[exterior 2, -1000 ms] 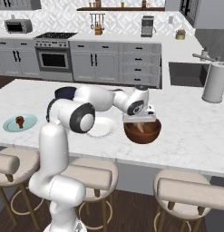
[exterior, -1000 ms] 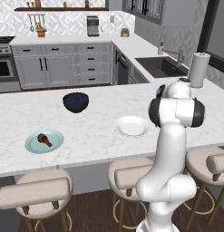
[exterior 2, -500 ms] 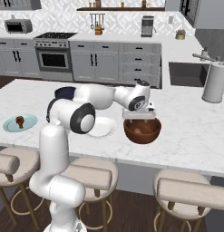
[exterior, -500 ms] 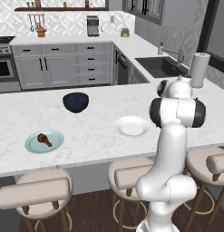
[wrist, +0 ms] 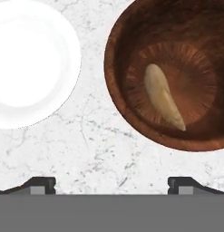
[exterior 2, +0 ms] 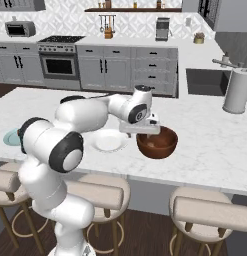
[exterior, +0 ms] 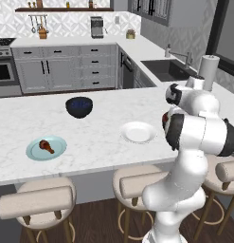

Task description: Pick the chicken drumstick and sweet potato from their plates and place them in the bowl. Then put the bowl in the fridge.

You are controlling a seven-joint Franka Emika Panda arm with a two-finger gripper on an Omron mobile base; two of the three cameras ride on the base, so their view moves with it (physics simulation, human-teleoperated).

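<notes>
The tan sweet potato (wrist: 163, 96) lies inside the reddish-brown wooden bowl (exterior 2: 156, 142), which stands on the island counter. Just left of the bowl, the white plate (exterior 2: 110, 140) is bare. My gripper (exterior 2: 140, 131) hovers over the bowl's left rim, pointing down. Its fingertips (wrist: 39, 184) are wide apart, so it is open and holds nothing. The reddish-brown chicken drumstick (exterior: 45, 145) rests on the pale blue-teal plate (exterior: 46, 148) at the counter's near left. The fridge is out of view.
A dark blue-black bowl (exterior: 79, 106) stands mid-counter behind the plates. A paper towel roll (exterior 2: 237, 90) is at the far right near the sink (exterior: 168, 69). Padded stools (exterior 2: 97, 194) line the counter's near edge.
The hand has lifted off the wooden bowl and drifted left toward the white plate. The sweet potato stays in the bowl.
</notes>
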